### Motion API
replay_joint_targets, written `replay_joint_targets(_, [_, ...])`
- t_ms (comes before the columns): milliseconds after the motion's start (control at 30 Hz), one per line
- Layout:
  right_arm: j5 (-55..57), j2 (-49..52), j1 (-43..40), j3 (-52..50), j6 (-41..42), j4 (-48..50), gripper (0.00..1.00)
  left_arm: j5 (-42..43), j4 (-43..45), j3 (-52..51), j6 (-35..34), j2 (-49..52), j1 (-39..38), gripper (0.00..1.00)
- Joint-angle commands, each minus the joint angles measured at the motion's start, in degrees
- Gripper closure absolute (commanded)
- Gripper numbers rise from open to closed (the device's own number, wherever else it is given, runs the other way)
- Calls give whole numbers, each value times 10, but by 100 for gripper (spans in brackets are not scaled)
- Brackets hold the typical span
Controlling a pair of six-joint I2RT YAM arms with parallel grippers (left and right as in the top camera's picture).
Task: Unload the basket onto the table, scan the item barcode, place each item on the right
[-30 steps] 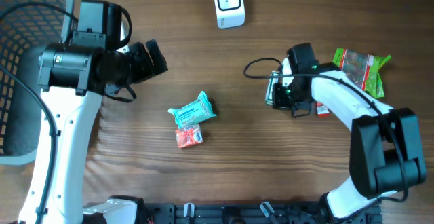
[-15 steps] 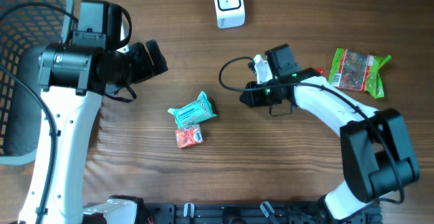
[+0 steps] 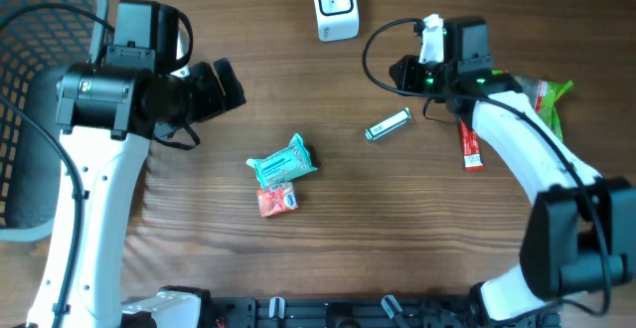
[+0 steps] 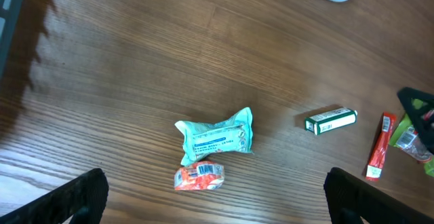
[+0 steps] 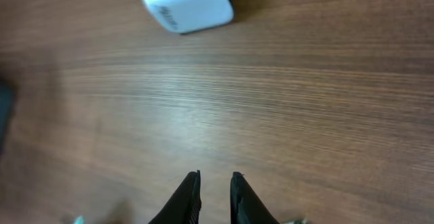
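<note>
A small green box (image 3: pixel 388 125) (image 4: pixel 330 121) lies loose on the wooden table, below and right of the white scanner (image 3: pixel 335 5) (image 5: pixel 186 3). My right gripper (image 3: pixel 399 73) (image 5: pixel 215 183) hovers above the table between scanner and box, its jaws a narrow gap apart with nothing between them. A teal packet (image 3: pixel 281 161) (image 4: pixel 217 137) and an orange-red packet (image 3: pixel 277 200) (image 4: pixel 200 176) with a barcode showing lie mid-table. My left gripper (image 3: pixel 224 84) (image 4: pixel 217 207) hangs wide open above them, to their upper left, holding nothing.
A red stick pack (image 3: pixel 469 149) (image 4: pixel 377 146) and a green bag (image 3: pixel 545 109) lie at the right, partly under the right arm. A grey basket (image 3: pixel 30 119) stands at the far left behind the left arm.
The right gripper carried the green box leftwards, let it go onto the table, then swung up and right towards the scanner. The left arm has not moved.
</note>
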Motion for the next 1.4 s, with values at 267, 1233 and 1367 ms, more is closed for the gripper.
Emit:
replay_joint_targets(267, [74,91,2,3,-23,-23,87,-5,0,3,0,0,4,0])
replay_joint_targets(1233, [-29,34,1,68,-96,-408,74,-5,0,3,0,0,4,0])
replay_joint_targets(1367, [-11,-15,17,81,-127,-417,71,-5,0,3,0,0,4,0])
